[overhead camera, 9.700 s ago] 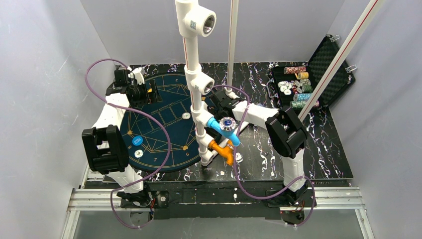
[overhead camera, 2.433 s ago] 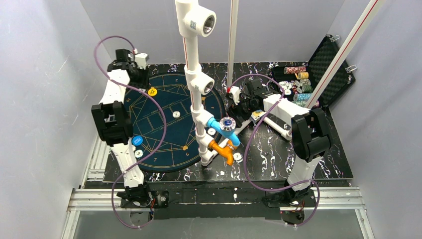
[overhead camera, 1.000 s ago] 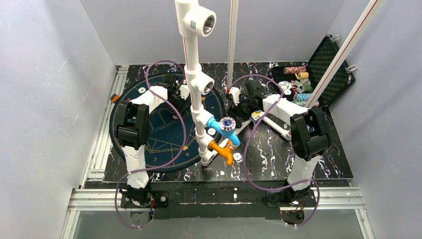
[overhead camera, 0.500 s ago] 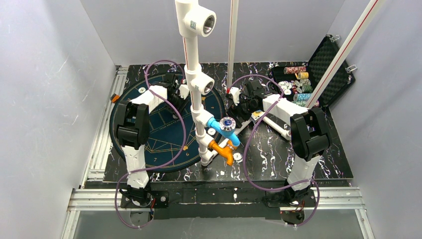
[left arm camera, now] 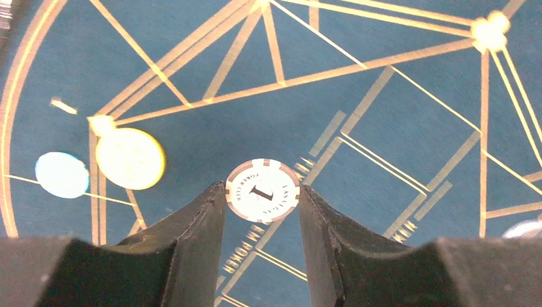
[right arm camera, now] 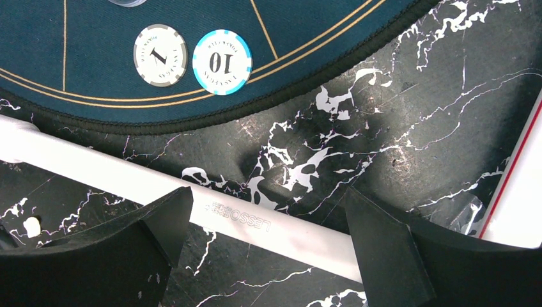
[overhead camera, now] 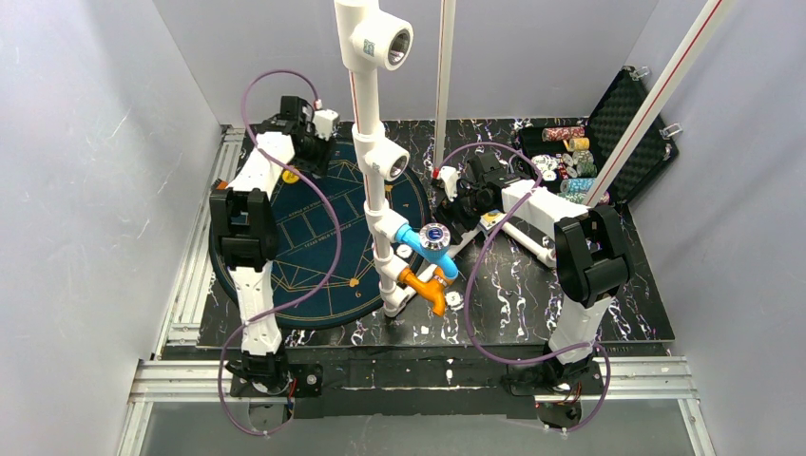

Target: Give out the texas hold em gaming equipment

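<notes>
The left fingers (left arm camera: 198,233) pinch a white chip (left arm camera: 262,190) marked 1 by its rim, one tip on either side, over the blue mat (left arm camera: 396,128). On the mat below lie a yellow chip (left arm camera: 130,158) and, just beside it, a pale blue chip (left arm camera: 62,174). Both are left of the pinched one in the wrist view. From above, the left arm (overhead camera: 249,190) reaches over the mat's far left part, near the white pipe stand (overhead camera: 366,114).

The right fingers (right arm camera: 160,227) are spread wide and hold nothing. Between them a white pipe (right arm camera: 268,227) runs across the black marbled bench (right arm camera: 409,115). Past the pipe, just inside the mat's rim, a grey chip (right arm camera: 160,55) marked 1 and a blue-edged chip (right arm camera: 222,62) marked 10 lie flat, side by side and almost touching. At the bench's far right corner an open black case (overhead camera: 632,114) holds more chips (overhead camera: 561,161), some stacked and some loose.
</notes>
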